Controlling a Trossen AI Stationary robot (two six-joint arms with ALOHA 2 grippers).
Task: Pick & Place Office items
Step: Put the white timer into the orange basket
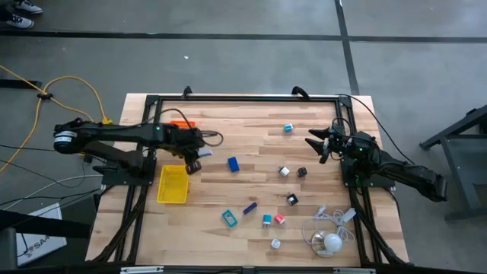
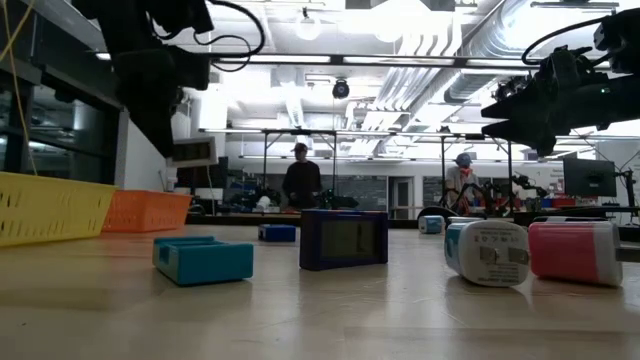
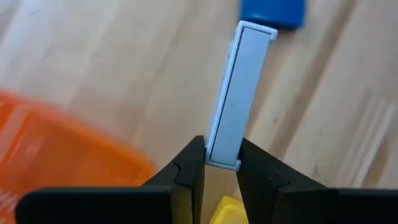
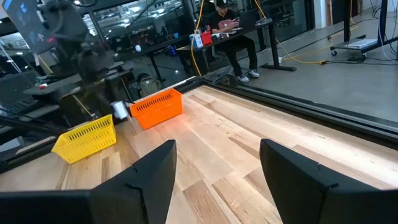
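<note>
I see the wooden table (image 1: pixel 251 144) with two trays at its left side — a yellow tray (image 1: pixel 173 185) and, behind it, an orange tray (image 1: pixel 181 124). My left gripper (image 3: pixel 221 163) hangs above the table between the two trays, its fingers clamped on the end of a thin pale-blue block (image 3: pixel 239 93), which stands clear of the wood. My right gripper (image 4: pixel 216 163) waits raised over the table's right side, fingers apart and holding nothing. Loose office items lie scattered on the wood: a blue block (image 1: pixel 233 163) just right of the left gripper, a teal block (image 1: pixel 229 218), a purple block (image 1: pixel 249 207), a pink block (image 1: pixel 280 219) and a small black clip (image 1: pixel 301 172) — all well apart from the trays.
</note>
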